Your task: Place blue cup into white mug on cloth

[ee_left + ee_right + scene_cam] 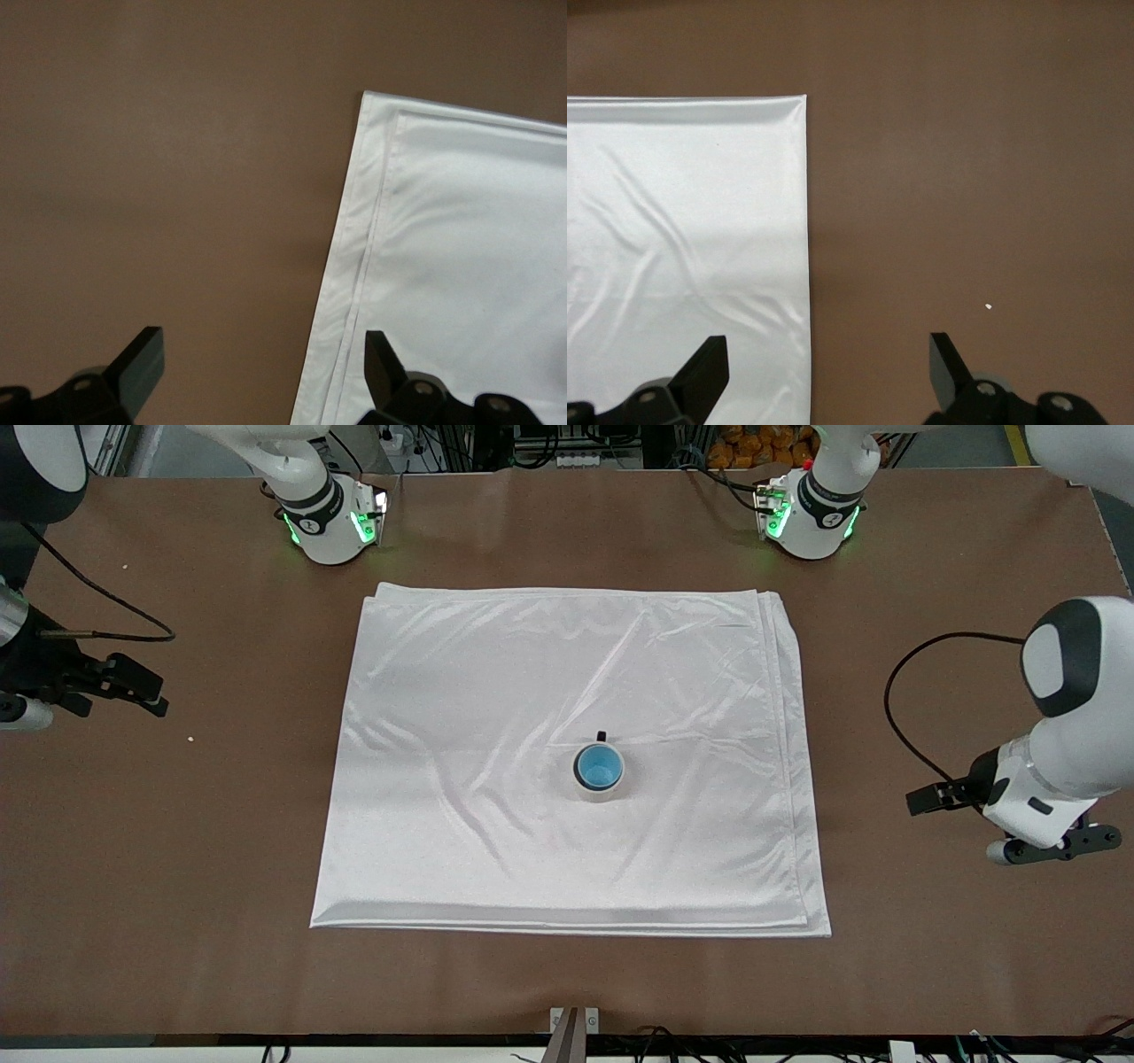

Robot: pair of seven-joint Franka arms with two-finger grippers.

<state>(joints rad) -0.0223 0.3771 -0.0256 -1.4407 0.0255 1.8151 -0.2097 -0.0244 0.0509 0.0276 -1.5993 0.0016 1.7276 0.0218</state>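
The light-blue tapered cup (599,765) sat upright inside the cream-white ceramic mug (600,786), whose dark handle pointed to twelve o'clock, on the shiny white folded cloth (496,717). The left gripper (261,372) moved and the right gripper (828,372) waited, each over a cloth edge, fingers apart.

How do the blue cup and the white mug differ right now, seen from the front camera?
The blue cup is bright blue inside and has no handle; the white mug is cream-white with a dark handle. The cup is narrower and sits inside the mug, while the mug rests directly on the cloth. Both stand upright, and neither hand holds them.
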